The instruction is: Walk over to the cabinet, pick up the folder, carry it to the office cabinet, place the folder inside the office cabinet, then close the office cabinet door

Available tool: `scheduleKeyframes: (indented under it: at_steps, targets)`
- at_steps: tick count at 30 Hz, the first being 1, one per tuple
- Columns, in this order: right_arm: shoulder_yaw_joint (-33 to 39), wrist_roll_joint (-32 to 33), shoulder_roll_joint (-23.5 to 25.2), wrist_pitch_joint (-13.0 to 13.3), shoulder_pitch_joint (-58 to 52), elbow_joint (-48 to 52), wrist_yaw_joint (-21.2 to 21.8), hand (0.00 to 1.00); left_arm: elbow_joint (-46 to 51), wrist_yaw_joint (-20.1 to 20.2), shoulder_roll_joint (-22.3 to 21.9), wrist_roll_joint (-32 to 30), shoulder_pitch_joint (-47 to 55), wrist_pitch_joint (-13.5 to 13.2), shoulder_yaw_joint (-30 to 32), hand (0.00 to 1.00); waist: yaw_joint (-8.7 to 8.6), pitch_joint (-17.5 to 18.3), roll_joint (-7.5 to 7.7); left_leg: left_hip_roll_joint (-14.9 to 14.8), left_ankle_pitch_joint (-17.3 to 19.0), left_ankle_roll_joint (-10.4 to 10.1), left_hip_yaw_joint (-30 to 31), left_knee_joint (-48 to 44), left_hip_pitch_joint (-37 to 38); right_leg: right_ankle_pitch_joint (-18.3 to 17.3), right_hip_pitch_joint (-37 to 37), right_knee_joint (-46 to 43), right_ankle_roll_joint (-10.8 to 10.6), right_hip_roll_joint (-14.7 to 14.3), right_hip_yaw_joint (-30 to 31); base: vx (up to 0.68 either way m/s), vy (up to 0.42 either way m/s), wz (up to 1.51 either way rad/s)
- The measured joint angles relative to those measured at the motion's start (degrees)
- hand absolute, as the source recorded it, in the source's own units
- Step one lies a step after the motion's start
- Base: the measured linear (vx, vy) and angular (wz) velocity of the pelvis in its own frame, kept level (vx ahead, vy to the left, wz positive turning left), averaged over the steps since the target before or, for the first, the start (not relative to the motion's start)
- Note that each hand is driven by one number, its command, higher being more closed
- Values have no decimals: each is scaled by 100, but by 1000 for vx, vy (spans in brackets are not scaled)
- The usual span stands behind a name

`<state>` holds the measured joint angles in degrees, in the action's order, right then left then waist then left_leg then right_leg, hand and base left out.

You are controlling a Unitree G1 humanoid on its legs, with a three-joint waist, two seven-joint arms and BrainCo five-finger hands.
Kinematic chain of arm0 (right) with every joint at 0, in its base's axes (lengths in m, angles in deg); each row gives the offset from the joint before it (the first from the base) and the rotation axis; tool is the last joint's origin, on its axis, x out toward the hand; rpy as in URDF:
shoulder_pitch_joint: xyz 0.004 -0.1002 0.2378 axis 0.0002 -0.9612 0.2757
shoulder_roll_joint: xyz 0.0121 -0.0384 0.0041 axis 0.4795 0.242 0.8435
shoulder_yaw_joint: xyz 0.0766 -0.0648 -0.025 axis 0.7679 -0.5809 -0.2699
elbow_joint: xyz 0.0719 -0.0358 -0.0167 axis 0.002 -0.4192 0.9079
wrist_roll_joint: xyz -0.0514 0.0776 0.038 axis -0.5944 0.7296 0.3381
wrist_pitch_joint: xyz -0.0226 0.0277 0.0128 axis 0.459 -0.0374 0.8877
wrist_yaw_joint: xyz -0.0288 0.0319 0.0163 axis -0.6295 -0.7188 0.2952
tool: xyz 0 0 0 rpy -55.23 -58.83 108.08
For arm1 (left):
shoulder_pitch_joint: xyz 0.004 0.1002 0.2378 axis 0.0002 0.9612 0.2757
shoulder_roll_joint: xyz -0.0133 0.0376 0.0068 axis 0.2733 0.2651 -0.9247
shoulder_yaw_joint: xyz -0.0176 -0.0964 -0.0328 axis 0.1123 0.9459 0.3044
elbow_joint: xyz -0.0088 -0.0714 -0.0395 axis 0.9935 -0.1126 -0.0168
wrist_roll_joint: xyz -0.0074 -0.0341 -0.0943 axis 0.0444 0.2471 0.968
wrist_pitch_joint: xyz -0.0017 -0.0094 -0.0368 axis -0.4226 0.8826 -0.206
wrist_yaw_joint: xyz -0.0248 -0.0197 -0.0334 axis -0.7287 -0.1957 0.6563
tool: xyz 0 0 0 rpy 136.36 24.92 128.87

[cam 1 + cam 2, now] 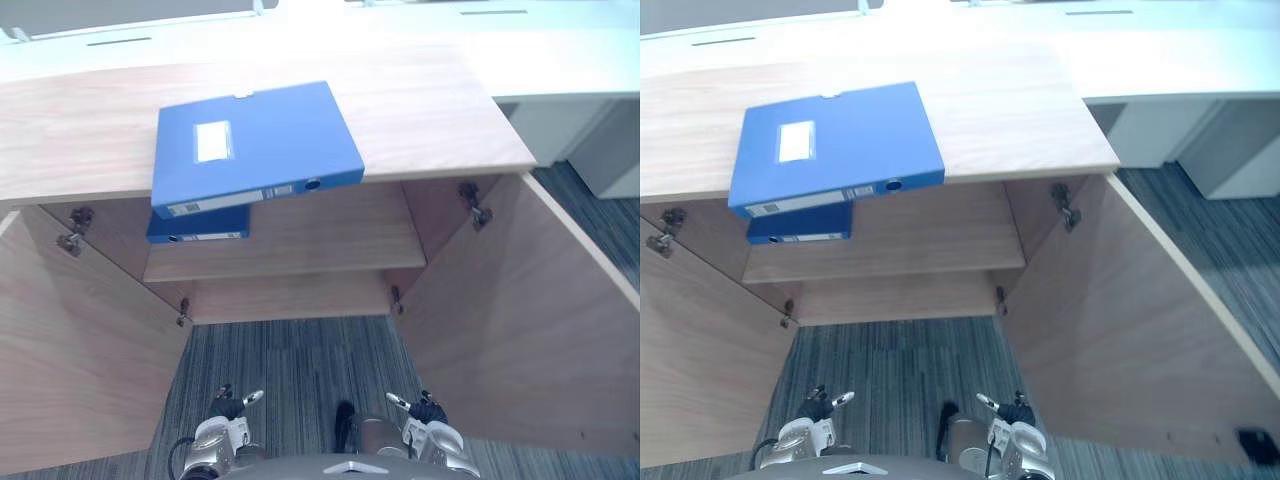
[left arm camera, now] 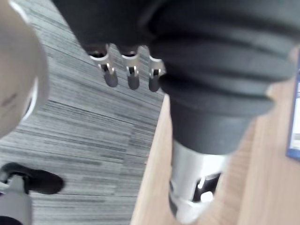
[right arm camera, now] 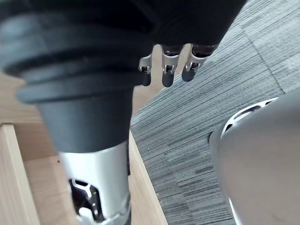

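- The left door (image 1: 70, 350) of the cabinet (image 1: 420, 110) stands wide open, swung out toward the robot.
- The left robot hand (image 1: 230, 408) hangs low over the carpet (image 1: 290, 360), in front of the opening. In its wrist view its fingers (image 2: 132, 77) point down, relaxed and spread, with nothing in them.
- The folder (image 1: 255, 145) lies flat on the cabinet top, left of centre and slightly skewed. Its labelled spine faces the robot at the front edge and seems to jut a little past it.
- A second folder (image 1: 198, 225) lies just below, on the left end of the shelf (image 1: 310, 235) inside.
- Handling, as a judgement: the top folder looks like a rigid box file with a smooth plastic skin. It should keep its shape in a grip but could slide between the pads. Its weight depends on contents I cannot see.
- The best hold is probably the spine end at the edge, with thumb beneath and fingers on the cover. Clamping both short sides with two hands would also do.
- The right robot hand (image 1: 428, 410) hangs low like the left, near the right door (image 1: 520, 330). Its fingers (image 3: 167, 75) are loose and empty.
- That door is also wide open, and a white bench (image 1: 560, 50) stands beyond the cabinet.
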<state>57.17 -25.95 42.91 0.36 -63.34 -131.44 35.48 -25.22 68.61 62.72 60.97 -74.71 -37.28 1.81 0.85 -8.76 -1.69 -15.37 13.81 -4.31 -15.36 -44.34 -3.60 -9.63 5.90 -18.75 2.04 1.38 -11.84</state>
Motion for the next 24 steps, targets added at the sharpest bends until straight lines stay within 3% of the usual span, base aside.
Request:
scheduleKeyframes:
  at_steps: [2,5,6,7,8,10,13,18,24]
  targets:
    - [-3,2,-8,-6,-19,-35,0,0,35,-1,-2,0,9,-2,-8,0,48,7,3,-160,70,124,-325,-119,-200,-9,-314,208,0,0,29,213,-11,-15]
    - [0,15,-9,-69,-28,-32,-2,0,65,-4,0,-8,2,-7,-11,0,90,17,-2,-133,65,185,-380,929,-412,-32,-472,336,-106,14,148,155,105,-21]
    - [10,16,-10,-77,-27,-28,-1,0,50,-4,1,-17,-10,-3,-18,0,87,24,-11,-45,-45,164,-330,1621,-398,-47,-464,324,-187,31,216,167,188,-22]
    - [58,16,-24,-77,-41,-15,-3,0,3,-1,1,-51,5,2,-78,0,77,79,-86,65,-606,106,-290,2394,-306,-66,-449,296,-296,11,270,171,202,-21]
    - [55,16,-2,-87,-37,-43,-4,0,6,-3,14,-72,-13,0,-105,0,86,108,-22,161,-593,94,-299,2457,-244,-86,-436,289,-370,57,359,160,171,-16]
    - [58,8,159,-85,-133,-30,-2,0,3,-4,153,-118,38,9,-116,0,87,237,262,474,-690,178,-472,2870,-1,-5,-508,501,-508,267,500,138,146,-14]
    - [57,0,213,-80,-191,-30,-1,0,-7,-5,216,-137,98,10,-131,0,72,305,362,644,-693,191,-540,3057,229,74,-737,741,-600,397,531,89,113,-7]
    - [109,-9,201,-72,-221,-84,-8,0,-6,-27,273,-230,226,5,-400,0,77,405,324,895,-1013,216,-678,3850,680,183,-872,1004,-641,455,643,7,37,-10]
    - [157,-9,84,-67,-276,-240,-99,0,111,-458,272,-143,322,-88,-742,0,59,435,174,1000,-1503,200,-515,4676,1018,285,-985,1150,-602,367,517,-43,-22,9]
